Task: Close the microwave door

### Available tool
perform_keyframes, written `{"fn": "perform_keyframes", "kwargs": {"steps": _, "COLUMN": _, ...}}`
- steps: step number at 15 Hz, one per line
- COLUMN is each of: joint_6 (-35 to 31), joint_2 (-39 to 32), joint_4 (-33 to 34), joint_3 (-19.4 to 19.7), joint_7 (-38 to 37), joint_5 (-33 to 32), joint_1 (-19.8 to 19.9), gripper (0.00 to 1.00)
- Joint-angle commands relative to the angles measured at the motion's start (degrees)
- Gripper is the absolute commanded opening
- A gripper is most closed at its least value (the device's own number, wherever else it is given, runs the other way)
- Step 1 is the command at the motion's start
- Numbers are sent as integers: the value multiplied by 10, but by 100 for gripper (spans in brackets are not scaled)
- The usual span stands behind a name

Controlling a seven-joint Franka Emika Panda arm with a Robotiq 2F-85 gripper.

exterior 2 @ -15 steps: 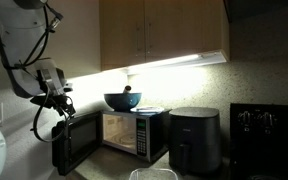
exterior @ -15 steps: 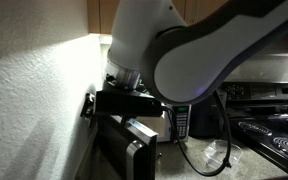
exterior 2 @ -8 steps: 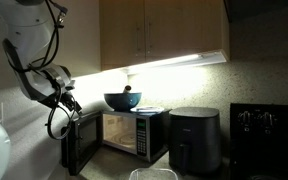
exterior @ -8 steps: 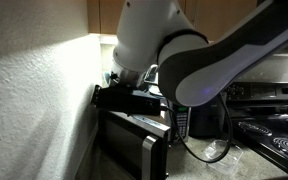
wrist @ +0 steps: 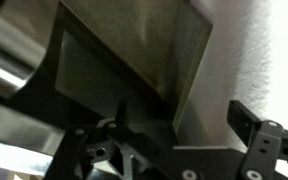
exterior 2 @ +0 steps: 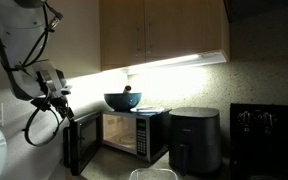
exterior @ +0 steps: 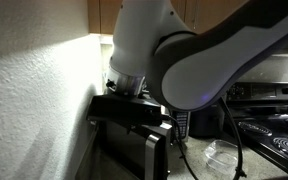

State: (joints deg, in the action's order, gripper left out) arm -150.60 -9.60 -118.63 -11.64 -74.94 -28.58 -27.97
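On the countertop under the wooden wall cabinets (exterior 2: 164, 30), the small boxy silver-grey microwave (exterior 2: 134, 135) stands with its cavity lit. Its dark rectangular microwave door (exterior 2: 79, 145), framed in silver-grey, hangs open, swung out towards the textured white wall (exterior: 34, 100).

The black Robotiq gripper (exterior 2: 62, 105) sits at the door's upper edge, between door and wall, at the end of the white arm (exterior: 184, 50). In the wrist view the gripper (wrist: 179, 108) shows its fingers (wrist: 254, 130) spread well apart with nothing clamped. The door's edge (wrist: 174, 100) appears between them. Whether a finger touches the panel cannot be told.

A dark blue bowl (exterior 2: 122, 101) rests on the microwave's top. A black rounded air fryer (exterior 2: 194, 140) stands just beside the microwave, with the black stove (exterior 2: 269, 130) beyond it.
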Motion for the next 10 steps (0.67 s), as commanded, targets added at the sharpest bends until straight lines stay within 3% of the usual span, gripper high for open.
{"fn": "perform_keyframes", "kwargs": {"steps": 1, "joint_6": 74, "joint_2": -12, "joint_4": 13, "joint_3": -51, "joint_7": 101, "joint_5": 160, "joint_1": 37, "gripper": 100}}
{"fn": "perform_keyframes", "kwargs": {"steps": 2, "joint_6": 103, "joint_2": -15, "joint_4": 22, "joint_3": -53, "joint_7": 124, "joint_5": 204, "joint_1": 40, "gripper": 100}}
{"fn": "perform_keyframes", "kwargs": {"steps": 3, "joint_6": 65, "joint_2": -8, "joint_4": 6, "joint_3": -37, "joint_7": 76, "joint_5": 140, "joint_1": 22, "gripper": 100}}
{"fn": "perform_keyframes", "kwargs": {"steps": 10, "joint_6": 48, "joint_2": -6, "joint_4": 4, "joint_3": -26, "joint_7": 55, "joint_5": 148, "joint_1": 26, "gripper": 100}}
